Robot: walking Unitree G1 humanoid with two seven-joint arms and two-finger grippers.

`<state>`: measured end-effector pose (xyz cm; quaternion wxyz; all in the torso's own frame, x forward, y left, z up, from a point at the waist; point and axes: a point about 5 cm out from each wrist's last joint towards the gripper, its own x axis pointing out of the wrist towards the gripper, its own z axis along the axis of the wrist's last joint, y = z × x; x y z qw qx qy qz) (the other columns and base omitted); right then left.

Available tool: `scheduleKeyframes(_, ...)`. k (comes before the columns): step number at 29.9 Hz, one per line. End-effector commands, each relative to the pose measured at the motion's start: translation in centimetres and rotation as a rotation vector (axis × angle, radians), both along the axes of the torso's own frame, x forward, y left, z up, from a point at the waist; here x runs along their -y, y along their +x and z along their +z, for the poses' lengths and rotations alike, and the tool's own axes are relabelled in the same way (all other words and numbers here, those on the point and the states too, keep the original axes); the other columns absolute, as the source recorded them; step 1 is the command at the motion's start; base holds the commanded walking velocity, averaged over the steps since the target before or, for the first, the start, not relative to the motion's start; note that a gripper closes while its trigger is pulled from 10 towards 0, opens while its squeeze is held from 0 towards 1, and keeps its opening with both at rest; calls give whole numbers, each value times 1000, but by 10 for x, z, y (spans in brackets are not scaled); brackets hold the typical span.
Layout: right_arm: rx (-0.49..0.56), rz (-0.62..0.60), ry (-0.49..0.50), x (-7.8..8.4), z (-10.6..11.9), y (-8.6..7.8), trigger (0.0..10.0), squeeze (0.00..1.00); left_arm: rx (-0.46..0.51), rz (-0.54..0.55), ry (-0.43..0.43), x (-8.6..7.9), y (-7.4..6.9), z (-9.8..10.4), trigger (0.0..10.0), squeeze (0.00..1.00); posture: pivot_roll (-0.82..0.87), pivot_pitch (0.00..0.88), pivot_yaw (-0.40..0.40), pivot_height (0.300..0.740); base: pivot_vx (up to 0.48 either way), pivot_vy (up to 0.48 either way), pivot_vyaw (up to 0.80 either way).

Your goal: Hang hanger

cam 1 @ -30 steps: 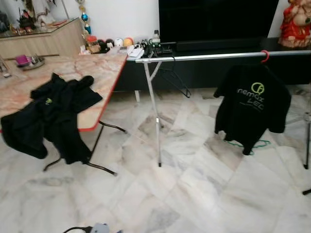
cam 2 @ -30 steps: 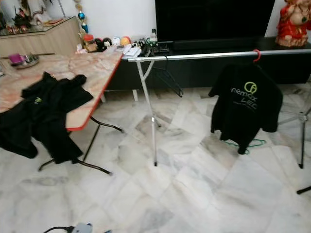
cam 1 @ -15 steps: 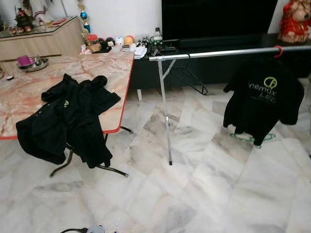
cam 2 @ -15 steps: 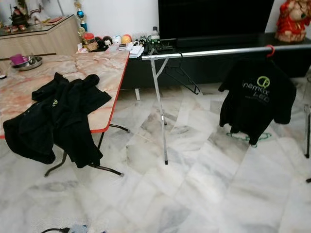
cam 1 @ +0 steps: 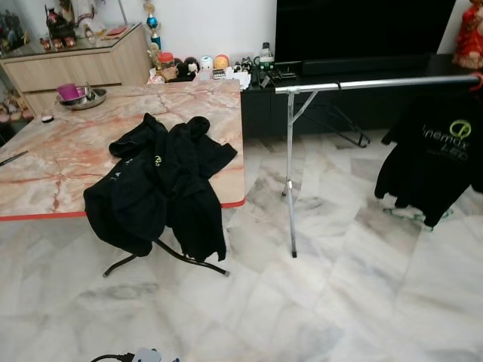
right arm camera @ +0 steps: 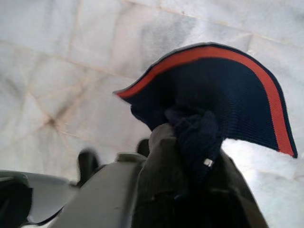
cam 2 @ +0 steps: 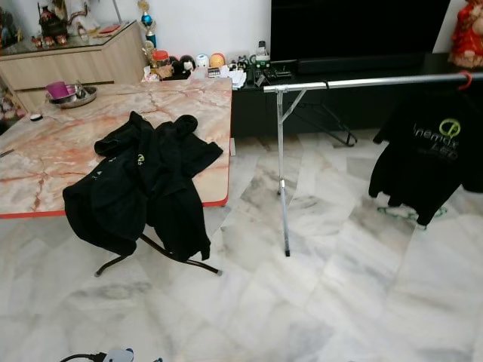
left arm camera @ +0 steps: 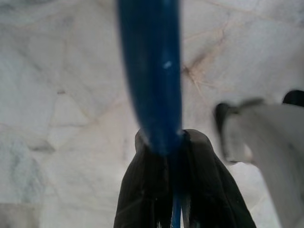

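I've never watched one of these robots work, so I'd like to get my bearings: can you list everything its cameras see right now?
Folding table: one, pink marble top with red edge, on the left.
Black garments: a heap, draped over the table's near edge.
Clothes rail: one, silver, on the right.
Black T-shirt: one, green logo, hanging from the rail on a red hanger.
Metal bowl: one, at the table's far end.
TV cabinet: one, black, behind the rail.
Wooden sideboard: one, far left.
Marble floor: pale grey.
Left gripper: shut on a blue hanger.
Right gripper: shut on a navy cloth with red trim.
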<state>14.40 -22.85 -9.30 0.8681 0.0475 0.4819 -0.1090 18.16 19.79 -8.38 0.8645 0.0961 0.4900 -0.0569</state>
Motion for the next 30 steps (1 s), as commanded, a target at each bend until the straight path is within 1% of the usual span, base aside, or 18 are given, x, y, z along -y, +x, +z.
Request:
scheduleKeyframes(1, 21, 23, 8, -10, 2, 10, 10000, 0, -6, 14, 30, -11, -1, 1, 10000, 0, 53, 14, 46, 740, 0, 480, 0)
scheduleKeyframes(5, 31, 28, 10, -14, 3, 16, 10000, 0, -6, 16, 30, -11, -1, 1, 10000, 0, 55, 13, 45, 740, 0, 480, 0)
scheduleKeyframes(7, 44, 31, 10, -16, 5, 21, 10000, 0, -5, 16, 31, -12, -1, 1, 10000, 0, 55, 15, 45, 740, 0, 480, 0)
scheduleKeyframes(17, 58, 36, 4, -14, 7, 26, 10000, 0, 3, 30, 39, -14, -1, 2, 10000, 0, 57, 16, 45, 740, 0, 477, 0)
scheduleKeyframes(20, 61, 34, 3, -13, 8, 26, 10000, 0, 3, 20, 54, -14, 0, 2, 10000, 0, 58, 16, 45, 740, 0, 0, 0)
scheduleKeyframes(25, 63, 31, 2, -13, 8, 28, 10000, 0, 16, 25, 41, -14, 2, 3, 10000, 0, 58, 18, 45, 740, 0, 0, 0)
scheduleKeyframes(30, 67, 27, -1, -9, 10, 29, 10000, 0, 23, 26, 36, -14, 3, 4, 10000, 0, 60, 20, 46, 740, 0, 0, 0)
